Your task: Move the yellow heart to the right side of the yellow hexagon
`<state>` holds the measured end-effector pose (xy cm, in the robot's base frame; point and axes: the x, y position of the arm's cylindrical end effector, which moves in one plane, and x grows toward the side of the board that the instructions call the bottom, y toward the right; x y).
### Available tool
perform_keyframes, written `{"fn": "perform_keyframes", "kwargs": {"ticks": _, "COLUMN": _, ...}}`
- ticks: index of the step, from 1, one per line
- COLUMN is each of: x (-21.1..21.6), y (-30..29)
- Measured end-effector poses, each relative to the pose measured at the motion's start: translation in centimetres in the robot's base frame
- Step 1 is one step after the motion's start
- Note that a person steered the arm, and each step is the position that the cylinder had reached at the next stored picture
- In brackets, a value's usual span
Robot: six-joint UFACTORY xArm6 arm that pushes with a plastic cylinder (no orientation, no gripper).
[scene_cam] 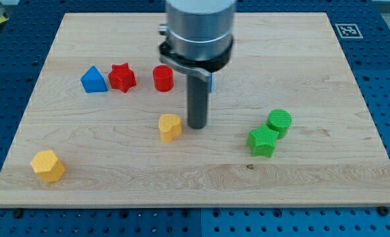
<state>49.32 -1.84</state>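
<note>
Camera view: the yellow heart (170,126) lies near the desk's middle, a small rounded block, its lobes hard to make out. My tip (197,126) stands just beside it on the view's right, whether touching I cannot tell. There is no pincer, only the rod (so nothing is held). The yellow hexagon (48,165) sits well apart, toward the view's bottom left. The desk (313,79) is pale wood on a blue pegboard (386,59). Also there: 1 blue triangle (93,79), 1 red star (122,77), 1 red cylinder (163,78), 2 green blocks touching, a star (263,141) and a cylinder (279,122).
</note>
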Motion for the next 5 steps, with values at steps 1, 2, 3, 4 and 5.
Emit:
{"fn": "perform_keyframes", "kwargs": {"ticks": 1, "x": 0.0, "y": -4.3}}
{"fn": "perform_keyframes", "kwargs": {"ticks": 2, "x": 0.2, "y": -5.4}}
{"fn": "perform_keyframes", "kwargs": {"ticks": 3, "x": 1.0, "y": -6.1}}
{"fn": "perform_keyframes", "kwargs": {"ticks": 4, "x": 1.8, "y": -7.2}}
{"fn": "perform_keyframes", "kwargs": {"ticks": 5, "x": 2.6, "y": -8.2}}
